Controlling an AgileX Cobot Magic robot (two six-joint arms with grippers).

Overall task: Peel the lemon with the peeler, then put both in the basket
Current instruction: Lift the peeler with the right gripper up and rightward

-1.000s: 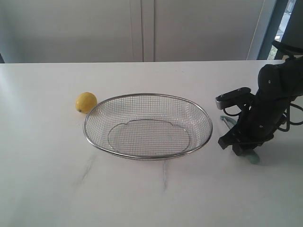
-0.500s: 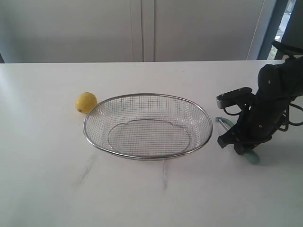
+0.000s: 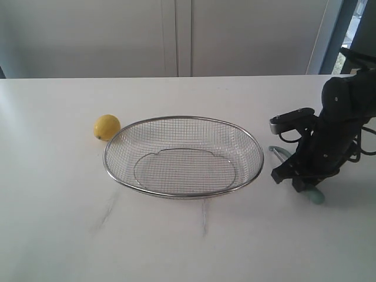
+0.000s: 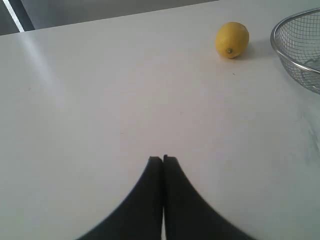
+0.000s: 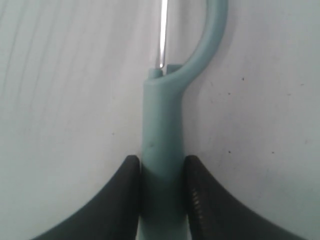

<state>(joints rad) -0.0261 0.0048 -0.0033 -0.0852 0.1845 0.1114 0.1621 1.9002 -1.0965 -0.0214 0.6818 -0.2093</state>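
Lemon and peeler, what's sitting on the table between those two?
The basket sits between the lemon and the peeler, filling most of that stretch. The exterior view shows it.

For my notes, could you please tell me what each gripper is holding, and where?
Right gripper clamps the peeler by its handle; left gripper holds nothing.

White tabletop, faint grey streaks; pale panelled wall behind.

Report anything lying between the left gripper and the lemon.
Nothing visible does. Only bare table lies between the shut left gripper and the lemon; the basket sits beside the lemon, off that line.
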